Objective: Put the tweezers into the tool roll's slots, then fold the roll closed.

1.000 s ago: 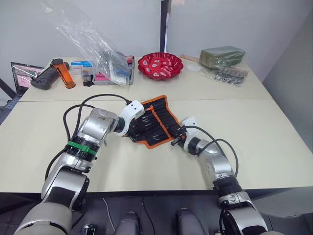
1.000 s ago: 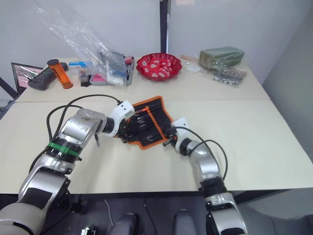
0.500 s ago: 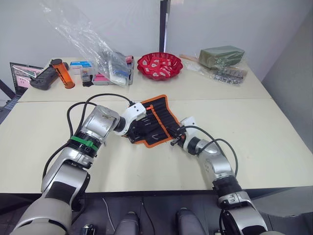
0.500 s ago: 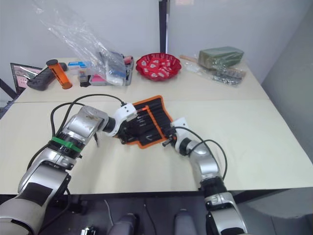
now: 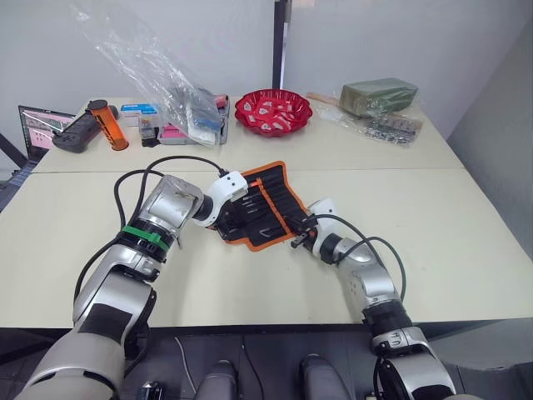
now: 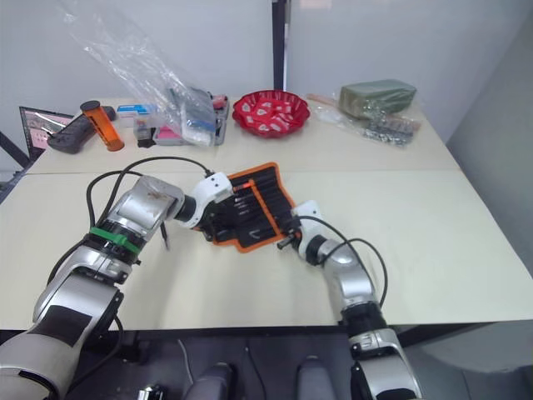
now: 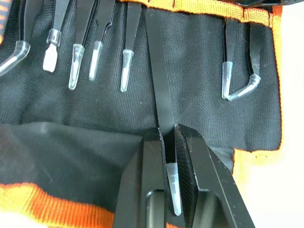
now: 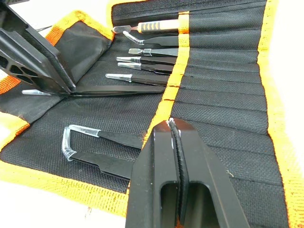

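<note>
The tool roll [image 5: 265,202] lies open on the table, black with orange edging and an orange centre strip [image 8: 176,57]. My left gripper [image 7: 167,129] is at its left side, shut on one black tweezer [image 7: 156,85] whose far end runs under the orange strip into a slot. Several other tweezers [image 8: 149,61] sit in slots side by side, clear caps on their tips. Two bent-tipped ones [image 8: 97,145] lie near the roll's end. My right gripper [image 8: 171,125] is shut on the roll at its orange centre strip, at the roll's near right corner [image 5: 293,237].
At the back stand a red bowl [image 5: 272,111], a clear plastic bag [image 5: 158,75] over small boxes, an orange cylinder [image 5: 108,125] and a green packet [image 5: 379,94]. Bare tabletop [image 5: 466,225] lies to the right of the roll.
My left arm has swung slightly inward and its gripper has edged along the roll with the tweezer. The right gripper and the roll have stayed put.
</note>
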Action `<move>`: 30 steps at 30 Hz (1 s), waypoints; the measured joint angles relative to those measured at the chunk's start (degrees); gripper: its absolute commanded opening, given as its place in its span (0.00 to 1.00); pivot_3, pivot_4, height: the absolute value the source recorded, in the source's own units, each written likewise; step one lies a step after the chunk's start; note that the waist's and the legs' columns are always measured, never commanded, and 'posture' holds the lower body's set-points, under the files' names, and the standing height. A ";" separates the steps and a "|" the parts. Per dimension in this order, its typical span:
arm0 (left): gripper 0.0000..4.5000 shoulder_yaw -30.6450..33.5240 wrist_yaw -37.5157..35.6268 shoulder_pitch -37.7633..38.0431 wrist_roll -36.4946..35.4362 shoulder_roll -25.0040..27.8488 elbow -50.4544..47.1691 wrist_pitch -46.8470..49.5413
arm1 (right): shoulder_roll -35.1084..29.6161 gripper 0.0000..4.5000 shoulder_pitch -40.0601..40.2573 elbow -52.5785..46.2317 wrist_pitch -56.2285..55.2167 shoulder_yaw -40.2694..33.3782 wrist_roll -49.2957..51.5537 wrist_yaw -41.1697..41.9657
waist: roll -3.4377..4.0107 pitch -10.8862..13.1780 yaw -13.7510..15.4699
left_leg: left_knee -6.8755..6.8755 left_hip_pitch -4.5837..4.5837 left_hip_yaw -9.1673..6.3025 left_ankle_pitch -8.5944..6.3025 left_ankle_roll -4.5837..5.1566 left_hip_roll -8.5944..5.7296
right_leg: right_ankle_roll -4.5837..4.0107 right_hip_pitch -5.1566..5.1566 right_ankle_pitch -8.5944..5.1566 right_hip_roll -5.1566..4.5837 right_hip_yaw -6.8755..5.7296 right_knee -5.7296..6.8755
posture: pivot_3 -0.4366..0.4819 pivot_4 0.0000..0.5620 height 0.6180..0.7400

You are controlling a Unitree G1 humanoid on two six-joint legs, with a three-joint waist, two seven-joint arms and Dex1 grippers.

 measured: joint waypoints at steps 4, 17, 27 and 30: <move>0.01 0.00 0.00 -1.41 0.59 -2.28 3.20 -2.22 | -0.04 0.00 0.18 -0.24 0.00 0.04 -0.04 -0.15 | 0.00 0.00 0.07 | 0.01 -0.02 0.00 0.00 0.00 0.00 | 0.07 0.00 -0.04 0.00 0.00 -0.01 | 0.48 0.27 1.00; 0.01 0.44 0.80 -6.58 3.72 -7.04 15.26 -11.37 | 0.02 0.00 0.55 -0.83 0.03 0.23 -0.04 -0.66 | 0.00 0.00 0.03 | 0.01 -0.04 0.00 0.00 0.00 -0.01 | 0.07 -0.01 -0.04 0.00 -0.01 -0.02 | 0.48 0.27 1.00; 0.01 1.69 1.67 -8.83 6.30 -10.62 23.61 -21.18 | 0.36 0.00 1.33 -1.83 0.04 0.25 -0.52 -1.47 | 0.00 0.00 0.32 | 0.04 -0.07 -0.02 0.00 0.00 -0.03 | 0.08 0.00 -0.04 0.00 -0.01 -0.02 | 0.48 0.27 1.00; 0.01 1.27 1.81 -10.28 8.74 -11.11 26.95 -25.84 | 0.57 0.00 1.56 -2.17 0.04 0.29 -0.71 -1.53 | 0.00 0.00 0.34 | 0.03 -0.07 -0.02 0.00 0.00 -0.04 | 0.13 0.00 -0.07 0.00 -0.01 -0.02 | 0.48 0.27 1.00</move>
